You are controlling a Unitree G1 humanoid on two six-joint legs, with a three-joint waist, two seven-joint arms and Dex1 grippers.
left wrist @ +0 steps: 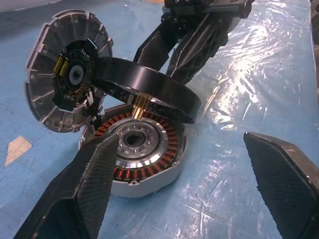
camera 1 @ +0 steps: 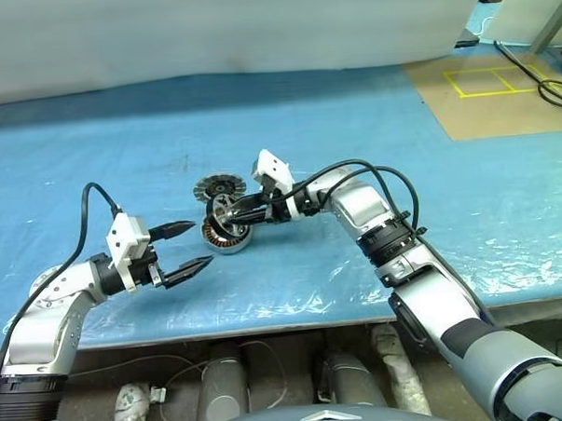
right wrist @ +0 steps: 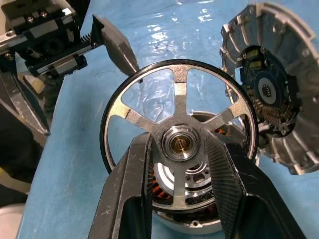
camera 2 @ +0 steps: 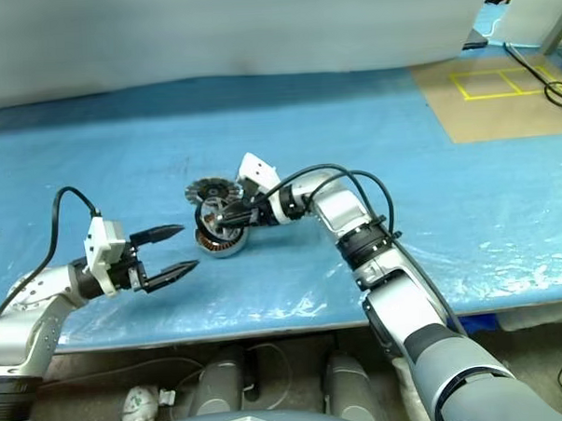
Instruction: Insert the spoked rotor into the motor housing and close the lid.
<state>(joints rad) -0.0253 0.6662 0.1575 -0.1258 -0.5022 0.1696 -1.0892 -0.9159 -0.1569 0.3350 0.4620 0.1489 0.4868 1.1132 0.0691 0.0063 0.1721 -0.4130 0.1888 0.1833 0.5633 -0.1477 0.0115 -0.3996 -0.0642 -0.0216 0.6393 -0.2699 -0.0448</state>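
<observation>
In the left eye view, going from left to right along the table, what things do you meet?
Left gripper, open → motor housing with the spoked rotor held over it → right gripper, shut on the rotor.

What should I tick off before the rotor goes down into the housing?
1. Rotor gripped by the right gripper, fingers either side of the hub: ok.
2. Rotor above the housing, not yet seated: ok.
3. Rotor level with the housing: not ok, it sits tilted.
4. Housing bore free, windings exposed: ok.
5. Lid out of the path: cannot tell, it leans right beside the housing.
6. Left gripper open and apart from the parts: ok.
</observation>
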